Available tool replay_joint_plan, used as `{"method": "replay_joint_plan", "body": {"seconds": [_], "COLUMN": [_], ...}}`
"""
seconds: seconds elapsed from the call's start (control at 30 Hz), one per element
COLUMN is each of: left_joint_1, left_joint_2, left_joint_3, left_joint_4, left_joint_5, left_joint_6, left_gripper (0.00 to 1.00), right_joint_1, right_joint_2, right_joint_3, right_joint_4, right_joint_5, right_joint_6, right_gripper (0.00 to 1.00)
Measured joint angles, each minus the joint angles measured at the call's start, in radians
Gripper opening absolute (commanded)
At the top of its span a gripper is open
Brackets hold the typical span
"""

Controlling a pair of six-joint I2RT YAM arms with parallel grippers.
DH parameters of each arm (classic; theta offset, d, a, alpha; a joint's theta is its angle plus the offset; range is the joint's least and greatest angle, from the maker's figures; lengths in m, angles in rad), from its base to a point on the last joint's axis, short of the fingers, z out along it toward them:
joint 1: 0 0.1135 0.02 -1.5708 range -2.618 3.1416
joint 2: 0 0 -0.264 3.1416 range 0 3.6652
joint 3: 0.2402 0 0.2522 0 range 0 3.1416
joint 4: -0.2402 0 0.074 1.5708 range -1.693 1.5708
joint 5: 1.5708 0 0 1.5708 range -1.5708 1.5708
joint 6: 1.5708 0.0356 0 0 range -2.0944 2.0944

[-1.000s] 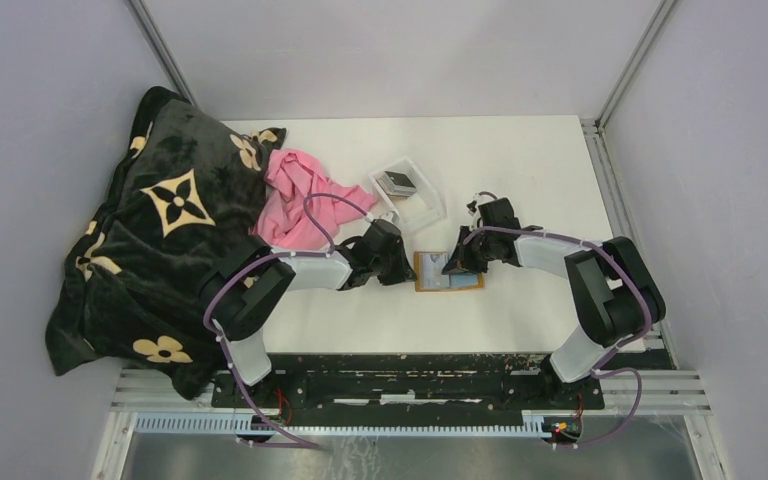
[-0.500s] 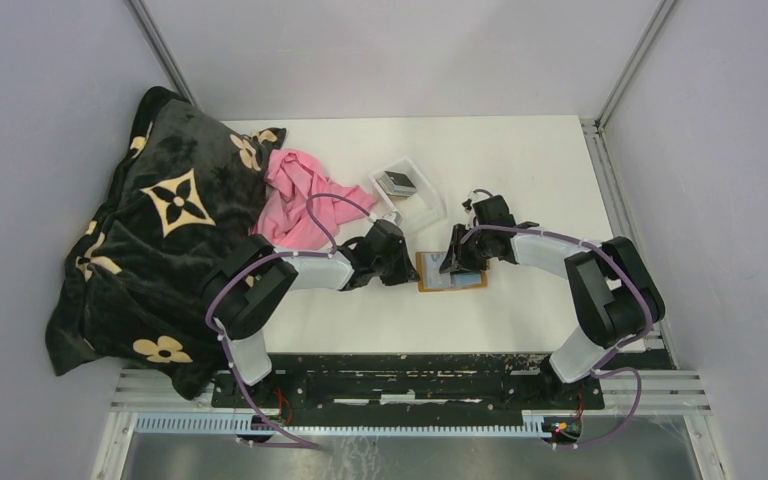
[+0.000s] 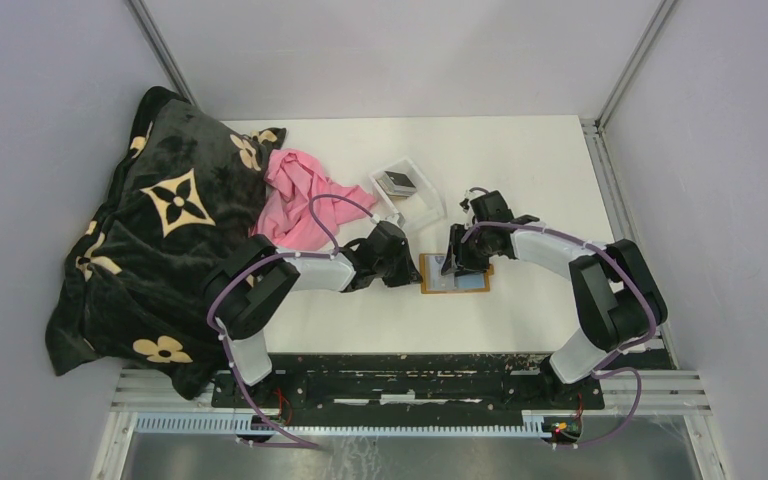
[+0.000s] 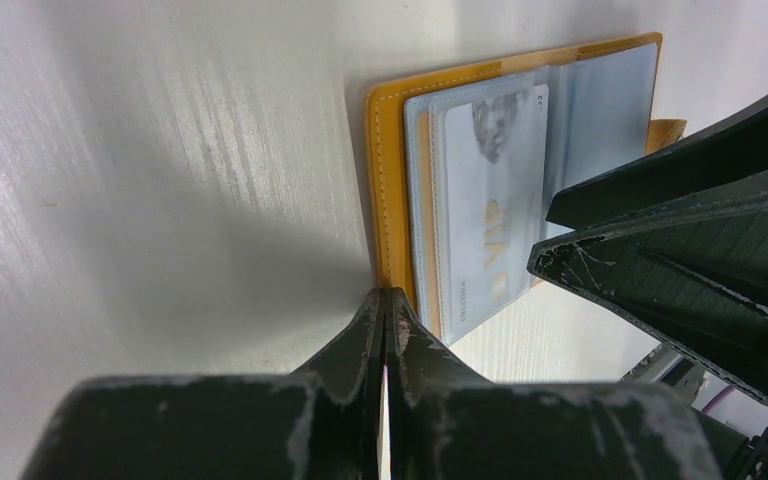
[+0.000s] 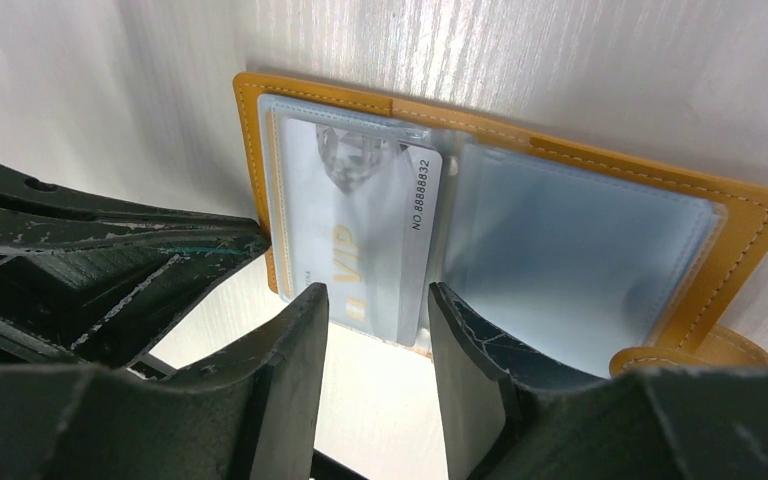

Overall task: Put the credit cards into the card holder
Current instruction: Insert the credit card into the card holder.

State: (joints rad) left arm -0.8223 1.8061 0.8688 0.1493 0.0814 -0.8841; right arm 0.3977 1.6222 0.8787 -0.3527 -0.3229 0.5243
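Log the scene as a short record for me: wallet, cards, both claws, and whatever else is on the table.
wallet: open flat on table
card: in a clear pocket, one end sticking out
right claw: open, fingers either side of that end
left claw: shut, tip at wallet's edge
tray: holds dark cards
other: pink cloth, blanket at left

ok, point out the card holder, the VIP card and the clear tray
card holder (image 5: 580, 260): right wrist view, empty right pocket panel.
VIP card (image 5: 360, 225): right wrist view, middle of face.
clear tray (image 3: 423, 208): top view, bare floor.
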Motion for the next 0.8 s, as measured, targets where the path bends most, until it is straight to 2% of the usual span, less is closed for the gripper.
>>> {"method": "replay_joint_plan", "body": {"seconds": [0.8], "left_joint_1": [0.0], "left_joint_2": [0.007], "left_joint_3": [-0.001], "left_joint_4": [0.018], "left_joint_5": [0.022], "left_joint_6": [0.0], "left_gripper": [0.06], "right_joint_1": [0.069], "right_joint_2": [0.046], "right_joint_3": [0.063], "right_joint_4": [-0.028], "right_joint_5": [0.036], "right_joint_6": [-0.006], "right_gripper": [0.48]}}
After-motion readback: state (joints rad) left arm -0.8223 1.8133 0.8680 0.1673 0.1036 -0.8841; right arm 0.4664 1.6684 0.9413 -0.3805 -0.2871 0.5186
